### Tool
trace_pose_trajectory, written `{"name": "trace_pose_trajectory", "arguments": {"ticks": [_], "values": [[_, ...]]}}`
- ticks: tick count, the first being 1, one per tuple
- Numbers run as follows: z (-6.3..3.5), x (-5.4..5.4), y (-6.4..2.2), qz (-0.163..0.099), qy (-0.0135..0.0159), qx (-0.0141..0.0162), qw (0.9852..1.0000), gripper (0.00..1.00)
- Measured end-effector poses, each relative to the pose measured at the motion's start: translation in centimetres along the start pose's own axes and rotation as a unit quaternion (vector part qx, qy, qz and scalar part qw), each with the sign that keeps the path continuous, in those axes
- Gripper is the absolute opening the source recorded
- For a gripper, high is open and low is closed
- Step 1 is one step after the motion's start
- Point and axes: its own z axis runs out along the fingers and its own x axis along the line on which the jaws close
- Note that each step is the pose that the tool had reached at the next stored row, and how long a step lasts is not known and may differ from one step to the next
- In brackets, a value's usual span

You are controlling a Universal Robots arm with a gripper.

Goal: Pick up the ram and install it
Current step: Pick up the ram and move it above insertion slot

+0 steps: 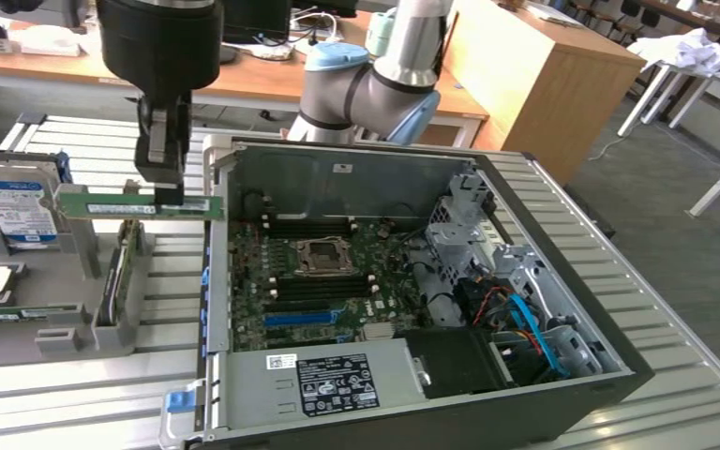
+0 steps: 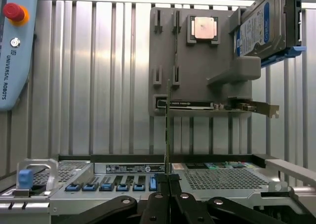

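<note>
One green ram stick (image 1: 110, 205) is pinched between the jaws of the gripper (image 1: 169, 200), which press on its flat faces, off-centre toward the end nearest the open computer case (image 1: 561, 281). The stick hangs level, long edge down, above the grey parts holder (image 1: 72, 319) on the exterior view's left of the case. It is apart from the motherboard (image 1: 273, 281) and its black slots. A hard drive (image 1: 16, 211) with a blue-white label stands in the holder just beside the ram. In the wrist view the ram (image 2: 168, 130) shows edge-on, a thin line rising from the gripper (image 2: 169, 184) toward the holder (image 2: 197, 70)
</note>
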Motion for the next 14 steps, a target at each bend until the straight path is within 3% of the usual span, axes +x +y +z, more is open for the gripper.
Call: {"name": "trace_pose_trajectory", "arguments": {"ticks": [14], "values": [[-0.17, 0.0, -3.93, 0.000, 0.0000, -0.0002, 1.0000, 0.12]]}}
